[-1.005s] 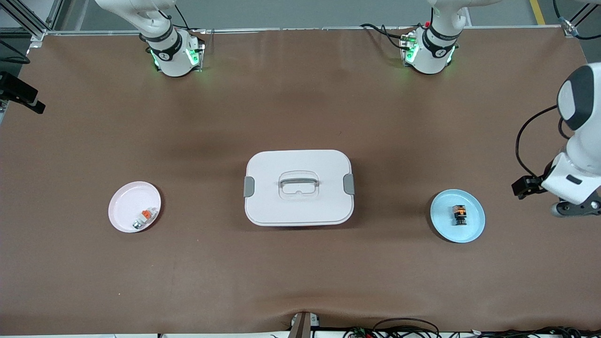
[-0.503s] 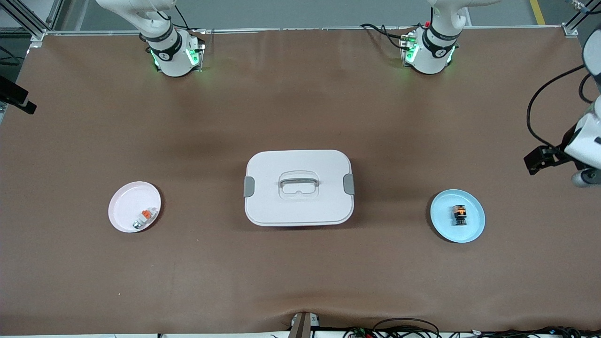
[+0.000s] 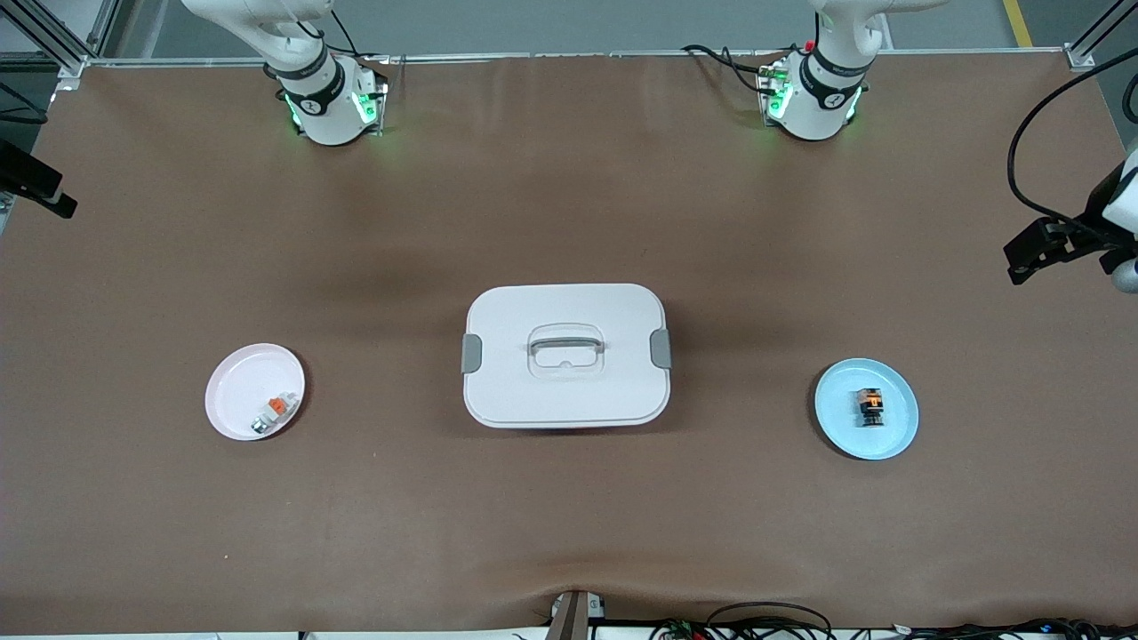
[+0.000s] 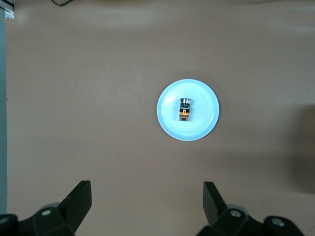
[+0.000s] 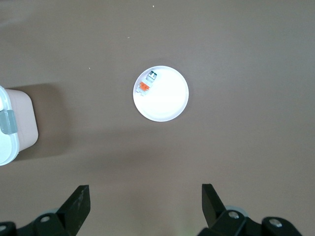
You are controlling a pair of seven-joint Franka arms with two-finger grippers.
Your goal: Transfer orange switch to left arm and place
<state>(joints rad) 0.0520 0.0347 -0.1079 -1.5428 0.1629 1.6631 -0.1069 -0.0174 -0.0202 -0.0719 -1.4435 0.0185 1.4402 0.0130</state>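
The orange switch [image 3: 869,406], a tiny black block with orange marks, lies on a blue plate [image 3: 896,429] toward the left arm's end of the table. In the left wrist view the switch [image 4: 184,109] and plate [image 4: 204,124] look small, far below my left gripper [image 4: 146,185], which is open and empty. The white box [image 3: 565,356] with its grey handle stands mid-table; one end of the box [image 5: 12,129] shows in the right wrist view. My right gripper [image 5: 145,187] hangs open and empty, high over the table's other end.
A pink plate [image 3: 238,391] near the right arm's end carries a small white-and-grey piece with an orange tab [image 3: 271,412]. The left arm's wrist [image 3: 1058,242] shows at the view's edge. Brown mat lies bare around the box and plates.
The left arm's hand has drawn away from the blue plate toward the robots' end of the table and farther out of view. The right arm has barely shifted. Box, plates and switch stayed put.
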